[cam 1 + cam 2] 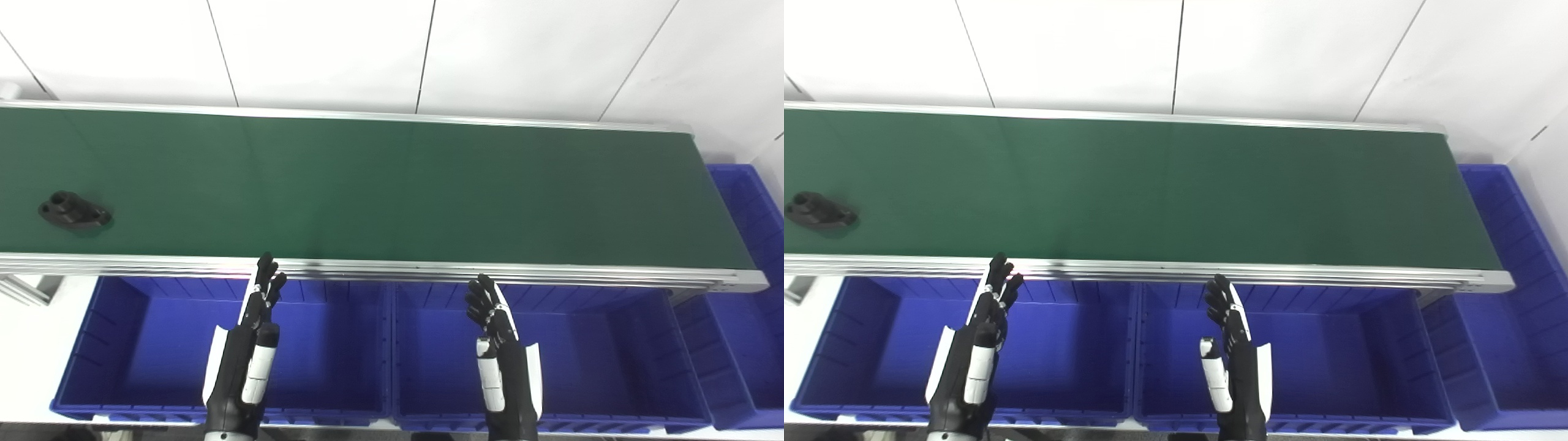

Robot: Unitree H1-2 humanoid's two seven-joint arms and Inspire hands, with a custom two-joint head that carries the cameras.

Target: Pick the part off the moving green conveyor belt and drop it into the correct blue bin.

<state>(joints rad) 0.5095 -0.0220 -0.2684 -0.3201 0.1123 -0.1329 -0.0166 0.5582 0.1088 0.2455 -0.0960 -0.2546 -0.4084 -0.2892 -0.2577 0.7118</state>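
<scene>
A black part [75, 212] with round holes lies on the green conveyor belt [380, 190] at its far left; it also shows in the right eye view [819, 211]. My left hand [257, 318] is open and empty above the left blue bin [122, 343], its fingertips near the belt's front rail. My right hand [493, 315] is open and empty above the middle blue bin [612, 349]. Both hands are far to the right of the part.
A third blue bin [744, 257] stands past the belt's right end. The belt's aluminium front rail [392, 269] runs between the bins and the belt. A white wall rises behind the belt.
</scene>
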